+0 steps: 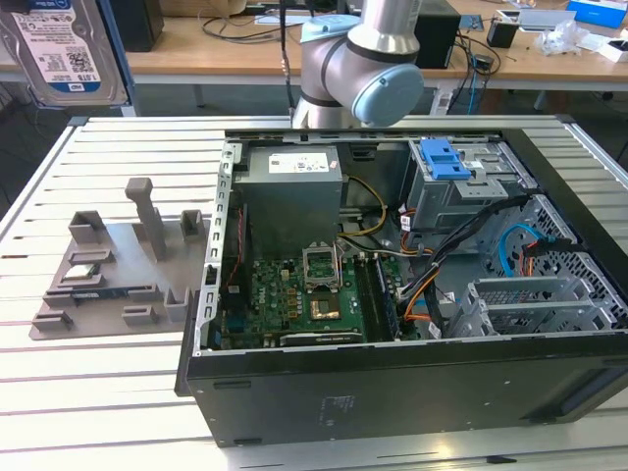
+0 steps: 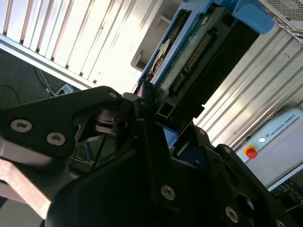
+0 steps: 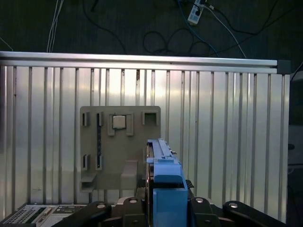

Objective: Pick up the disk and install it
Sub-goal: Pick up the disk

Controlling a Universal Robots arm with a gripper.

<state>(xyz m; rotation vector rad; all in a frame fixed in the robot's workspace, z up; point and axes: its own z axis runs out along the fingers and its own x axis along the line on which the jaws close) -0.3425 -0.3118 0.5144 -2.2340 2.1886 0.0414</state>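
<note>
The disk (image 1: 64,49) is a silver drive with a white-and-blue label. It hangs high at the exterior view's upper left, well above the table. In the second wrist view the disk (image 2: 199,52) shows its connector edge and blue bracket, and my gripper (image 2: 151,111) is shut on its upper end. The first wrist view sees the disk (image 3: 160,158) edge-on, with a blue bracket tab held between the gripper (image 3: 163,201) fingers. It is above the slatted table, beside the grey fixture plate (image 3: 118,142).
The open computer case (image 1: 392,378) lies on the slatted table, with a grey power supply box (image 1: 292,196) and a drive cage topped by a blue latch (image 1: 442,157). The fixture plate (image 1: 108,275) sits to the case's left in the exterior view. The arm's elbow (image 1: 363,69) stands behind the case.
</note>
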